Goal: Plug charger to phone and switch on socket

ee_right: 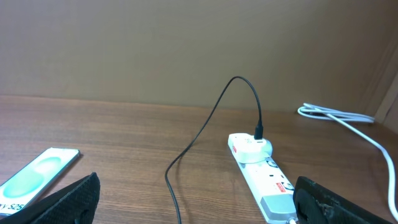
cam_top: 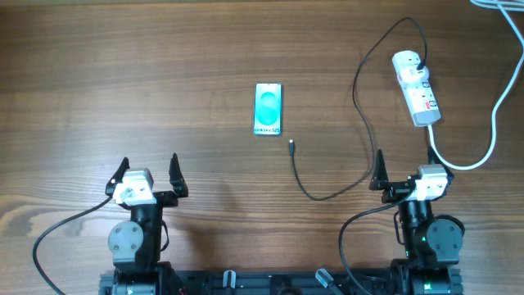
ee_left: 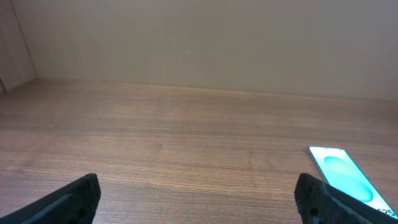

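the task is barely begun. the phone point(cam_top: 268, 109) is laid face up on the worktop point(cam_top: 123, 74) at the upper centre of the overhead frame. the charger point(cam_top: 354, 90) is looped across the right half, and its plug tip point(cam_top: 292, 147) lies just below the phone, apart from it and not inserted. its far end is seated in a white adapter point(cam_top: 407, 62) on the socket point(cam_top: 417, 100) at the upper right. the switch state cannot be told. the left pincer point(cam_top: 148, 162) and right pincer point(cam_top: 407, 164) are held wide and empty at the lower edge.
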